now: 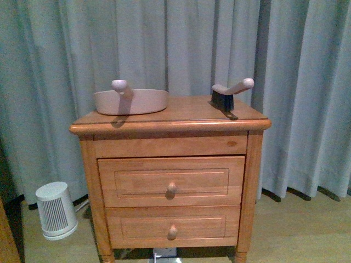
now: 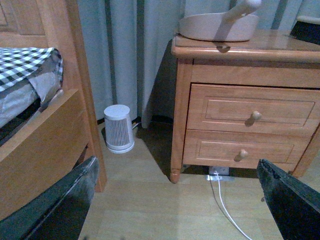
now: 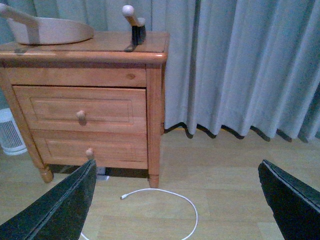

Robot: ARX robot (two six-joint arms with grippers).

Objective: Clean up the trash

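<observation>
Facing the wooden nightstand (image 1: 170,127) before a grey curtain (image 1: 296,66), I hold both arms low over the floor. My left gripper (image 2: 176,162) is spread wide with nothing between its fingers, and my right gripper (image 3: 177,162) is the same: wide apart and empty.

The trash itself does not show in any of my three views. Not on the nightstand top, not on the floorboards near the white cable (image 3: 170,200) or the small white ribbed appliance (image 1: 55,211), and not by the bed frame (image 2: 50,130) with its checked bedding. I cannot say where it lies.

On the nightstand top stand a pale pink dustpan (image 1: 131,102) toward my left and a dark-bristled brush (image 1: 224,100) toward my right, well apart and both untouched.

My judgement: if it is paper or tissue, it should be very light, soft and easily crushed — safe to squeeze, but apt to skid away from a clumsy approach. I would pinch it across its middle, or sweep it into the dustpan, taking each tool by its upturned handle. Finding it comes first.
</observation>
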